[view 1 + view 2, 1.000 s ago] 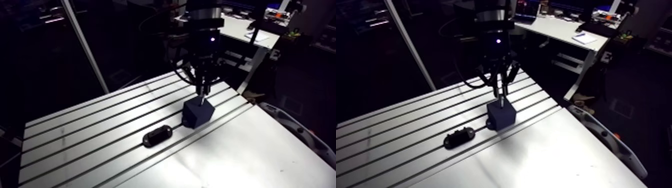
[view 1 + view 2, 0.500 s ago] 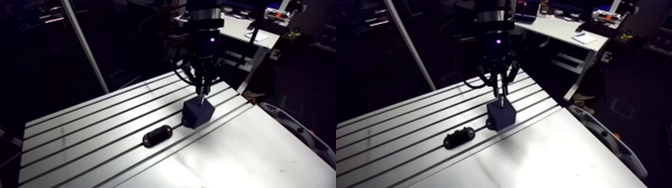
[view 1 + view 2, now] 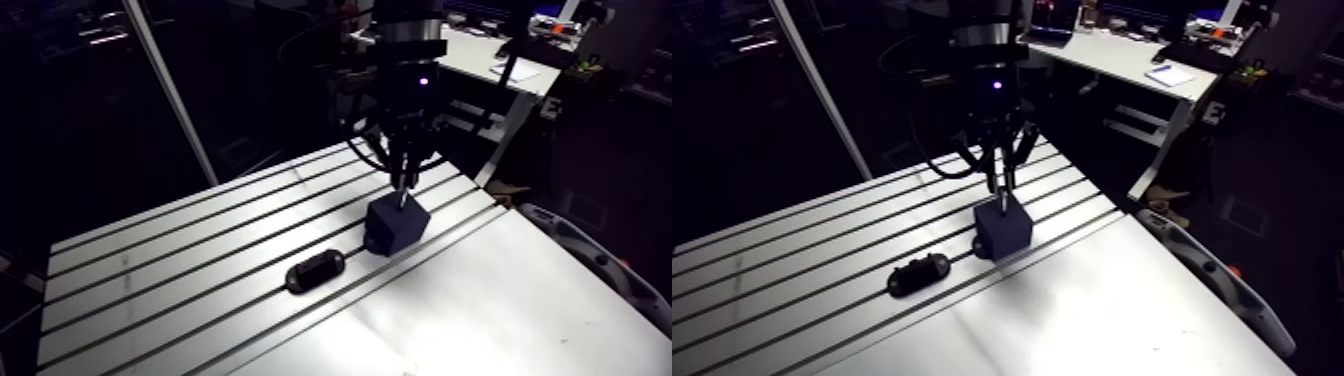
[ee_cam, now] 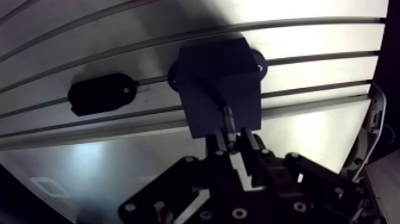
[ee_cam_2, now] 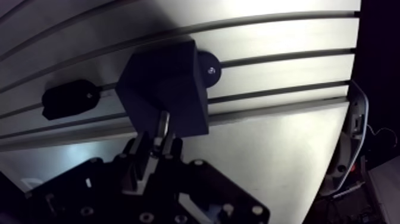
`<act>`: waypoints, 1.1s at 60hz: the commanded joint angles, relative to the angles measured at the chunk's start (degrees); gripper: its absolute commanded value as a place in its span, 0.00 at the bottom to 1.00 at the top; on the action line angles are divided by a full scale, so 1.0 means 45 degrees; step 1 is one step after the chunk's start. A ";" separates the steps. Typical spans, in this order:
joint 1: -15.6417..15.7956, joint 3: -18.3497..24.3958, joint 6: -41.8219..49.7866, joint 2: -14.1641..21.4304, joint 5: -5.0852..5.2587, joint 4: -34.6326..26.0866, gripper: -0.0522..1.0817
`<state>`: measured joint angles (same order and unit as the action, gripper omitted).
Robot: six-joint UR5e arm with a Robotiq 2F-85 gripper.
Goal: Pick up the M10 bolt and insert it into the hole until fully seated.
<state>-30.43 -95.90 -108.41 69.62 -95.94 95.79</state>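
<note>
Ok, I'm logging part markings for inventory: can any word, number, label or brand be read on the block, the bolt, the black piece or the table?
No text can be read anywhere.
On the dark block: plain faces, no marking shows.
On the bolt, held in the claw: no stamp visible.
On the black oval piece: one pale dot, no letters.
On the slotted table: bare metal, no print.

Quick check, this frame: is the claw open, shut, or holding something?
The claw is shut on the bolt, whose tip meets the top of the dark block.
</note>
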 commanded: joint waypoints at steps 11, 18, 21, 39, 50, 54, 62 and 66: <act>0.0023 -0.0027 -0.0001 0.0007 0.0022 0.0012 1.00; -0.0013 -0.0044 -0.0001 0.0007 0.0005 0.0012 1.00; -0.0016 -0.0047 -0.0001 0.0007 0.0002 0.0012 1.00; -0.0016 -0.0184 -0.0001 0.0007 -0.0018 0.0012 1.00; -0.0016 -0.0184 -0.0001 0.0007 -0.0020 0.0012 1.00; -0.0016 -0.0184 -0.0001 0.0007 -0.0037 0.0012 1.00; -0.0016 -0.0184 -0.0001 0.0007 -0.0054 0.0012 1.00; -0.0016 -0.0184 -0.0001 -0.0010 -0.0054 0.0012 1.00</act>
<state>-30.50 -96.70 -108.42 69.65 -96.10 95.85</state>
